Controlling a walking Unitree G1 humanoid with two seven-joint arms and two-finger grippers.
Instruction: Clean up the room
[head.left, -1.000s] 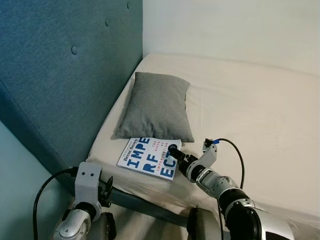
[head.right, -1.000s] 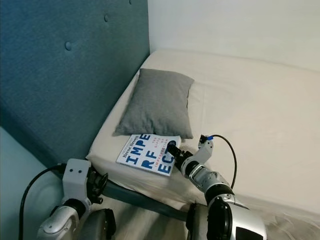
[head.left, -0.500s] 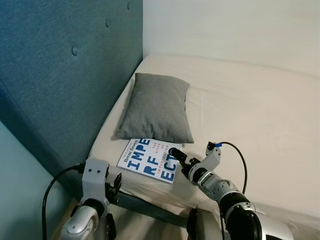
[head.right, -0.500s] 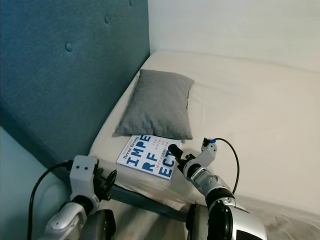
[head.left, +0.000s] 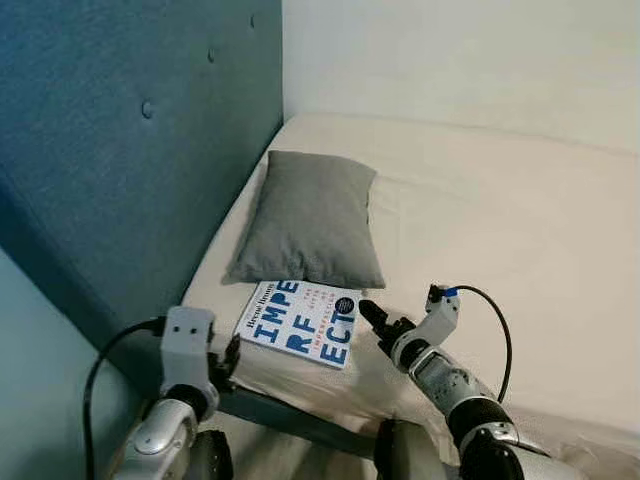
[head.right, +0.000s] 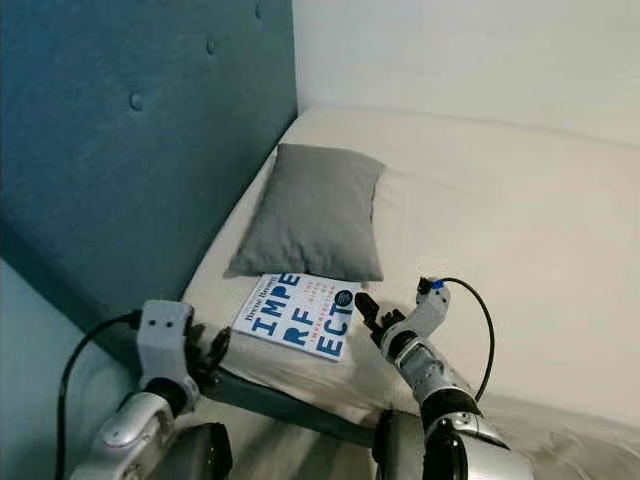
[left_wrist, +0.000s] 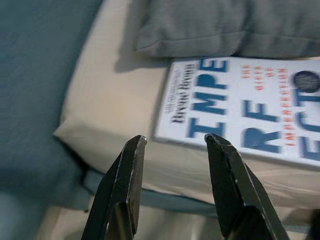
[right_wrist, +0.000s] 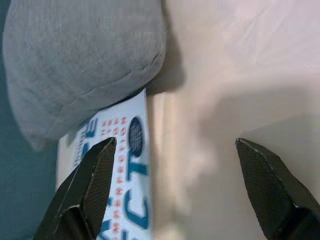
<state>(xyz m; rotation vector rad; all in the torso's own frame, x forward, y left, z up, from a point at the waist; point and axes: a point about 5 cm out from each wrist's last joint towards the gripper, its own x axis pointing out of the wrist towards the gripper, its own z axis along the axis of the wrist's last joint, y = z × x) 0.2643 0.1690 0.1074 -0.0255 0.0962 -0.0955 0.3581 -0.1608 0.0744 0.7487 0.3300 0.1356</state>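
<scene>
2 grippers flank our book (head.left: 302, 322), which lies on the bed (head.left: 520, 230) against the pillow (head.left: 308, 218): right gripper (right_wrist: 180, 187) wide, left gripper (left_wrist: 175, 145) parted.

White blue-lettered book (head.left: 300, 322) flat at mattress edge

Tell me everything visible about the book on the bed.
The book is a thin white paperback lying flat, cover up, near the edge of the cream-sheeted bed. Its cover carries large blue letters, smaller red lettering, a dark round seal and the author's name in black. Its far edge meets, or slips slightly under, the grey pillow. The right end effector hovers open just beside it, not touching; the left end effector points at its near edge, also open.
</scene>
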